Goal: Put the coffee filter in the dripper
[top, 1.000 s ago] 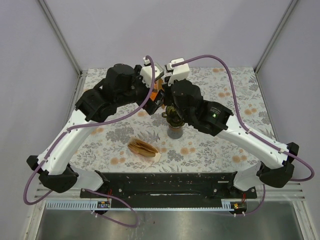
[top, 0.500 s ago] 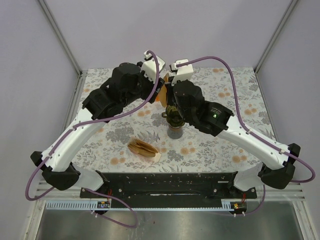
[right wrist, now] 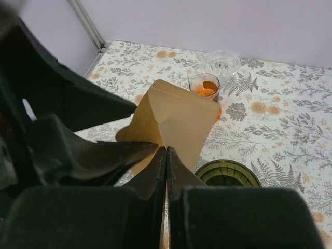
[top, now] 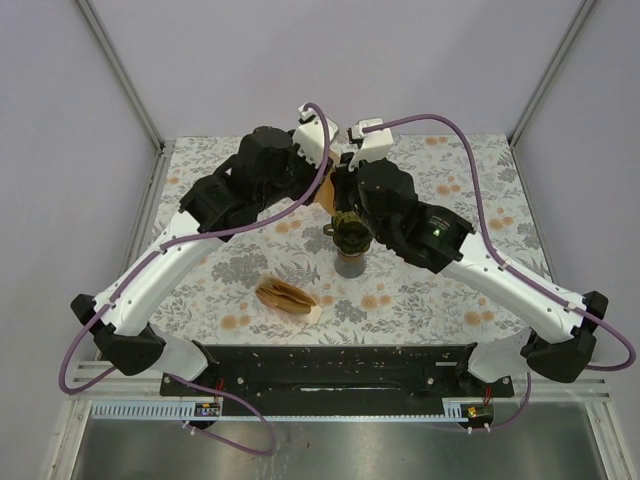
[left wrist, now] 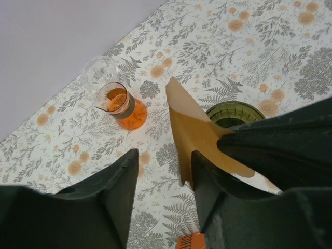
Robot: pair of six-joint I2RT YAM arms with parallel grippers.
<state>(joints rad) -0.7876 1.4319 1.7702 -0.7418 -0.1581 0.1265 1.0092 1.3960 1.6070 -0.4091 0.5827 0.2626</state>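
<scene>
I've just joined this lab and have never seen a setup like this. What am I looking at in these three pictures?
This is a robot: the left arm and right arm, bolted to a table, each ending in a two-finger gripper. One picture looks down from above and behind them. The other two come from wrist cameras, so the dark shapes in front are fingers. On the table are a green dripper, a glass flask of orange liquid and a stack of paper filters. The right gripper is shut on a brown coffee filter held up near the dripper. The left gripper is open beside it.
</scene>
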